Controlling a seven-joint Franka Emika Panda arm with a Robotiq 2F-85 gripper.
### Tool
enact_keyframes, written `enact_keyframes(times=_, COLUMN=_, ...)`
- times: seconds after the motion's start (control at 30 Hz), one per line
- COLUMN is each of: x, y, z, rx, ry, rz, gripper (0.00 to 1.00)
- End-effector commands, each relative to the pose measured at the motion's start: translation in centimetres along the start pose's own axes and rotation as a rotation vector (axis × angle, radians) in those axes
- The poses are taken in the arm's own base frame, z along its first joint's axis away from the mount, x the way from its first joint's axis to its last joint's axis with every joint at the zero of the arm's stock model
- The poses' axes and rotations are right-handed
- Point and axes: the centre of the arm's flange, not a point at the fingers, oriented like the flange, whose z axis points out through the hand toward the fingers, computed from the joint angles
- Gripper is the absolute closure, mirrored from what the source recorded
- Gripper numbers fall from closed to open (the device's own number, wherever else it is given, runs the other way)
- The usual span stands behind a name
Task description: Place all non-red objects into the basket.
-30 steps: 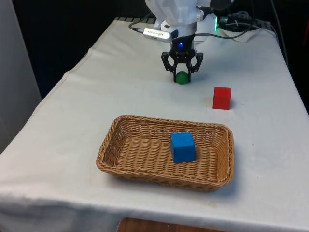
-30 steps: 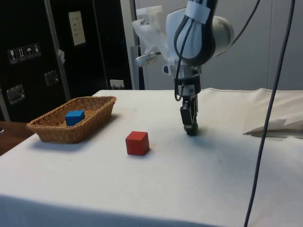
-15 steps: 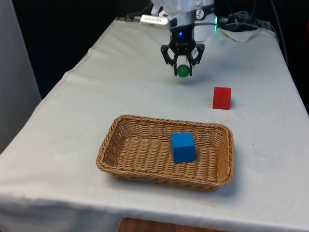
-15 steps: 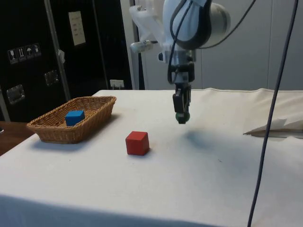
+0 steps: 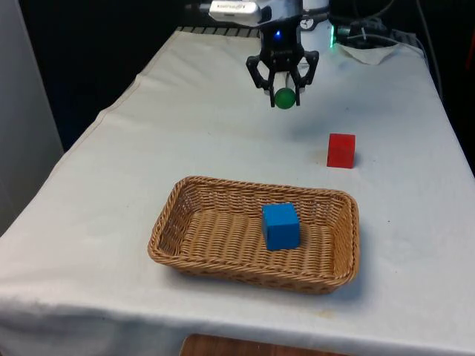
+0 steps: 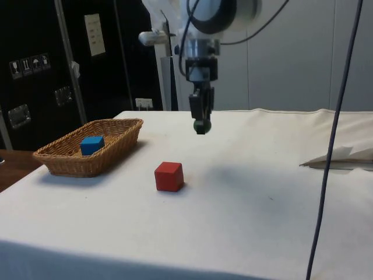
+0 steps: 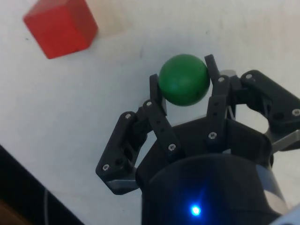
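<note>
My gripper [image 5: 284, 95] hangs well above the cloth at the far end of the table, shut on a small green ball [image 5: 285, 98]. The side view shows the ball [image 6: 200, 126] at the fingertips, high over the table, and the wrist view shows the ball [image 7: 183, 79] pinched between both fingers [image 7: 155, 92]. A wicker basket [image 5: 172, 211] sits near the table's front edge with a blue cube [image 5: 280, 226] inside it. A red cube [image 5: 341, 150] rests on the cloth to the front view's right, between the gripper and the basket [image 6: 123, 133].
The red cube [image 6: 169, 176] stands about midway between the basket and the spot under the gripper. Cables and a crumpled cloth [image 6: 341, 156] lie at the table's far end near the robot base.
The gripper has risen off the cloth with the green ball in it. It has drifted toward the basket's side of the table in the side view.
</note>
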Motion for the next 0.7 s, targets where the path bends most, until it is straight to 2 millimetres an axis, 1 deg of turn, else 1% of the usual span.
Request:
enact_keyframes(times=0.0, x=0.5, y=0.0, z=-0.4, rx=-0.002, ry=-0.007, rz=0.001, gripper=1.00)
enact_keyframes(times=0.1, x=1.8, y=-0.2, z=-1.5, rx=0.005, ry=-0.004, rz=-0.005, gripper=1.00)
enact_keyframes(times=0.13, x=1.6, y=-0.2, z=-1.5, rx=0.011, ry=0.004, rz=-0.007, gripper=1.00)
enact_keyframes(times=0.37, x=4.5, y=-0.6, z=-3.5, rx=0.015, ry=-0.001, rz=-0.013, gripper=1.00)
enact_keyframes(times=0.4, x=4.0, y=-0.5, z=-3.3, rx=0.019, ry=0.007, rz=-0.015, gripper=1.00)
enact_keyframes(times=0.43, x=4.8, y=-0.6, z=-3.7, rx=0.016, ry=-0.001, rz=-0.013, gripper=1.00)
enact_keyframes(times=0.6, x=6.5, y=-1.0, z=-4.8, rx=0.020, ry=-0.001, rz=-0.016, gripper=1.00)
enact_keyframes(times=0.67, x=7.6, y=-1.2, z=-5.5, rx=0.022, ry=0.000, rz=-0.018, gripper=1.00)
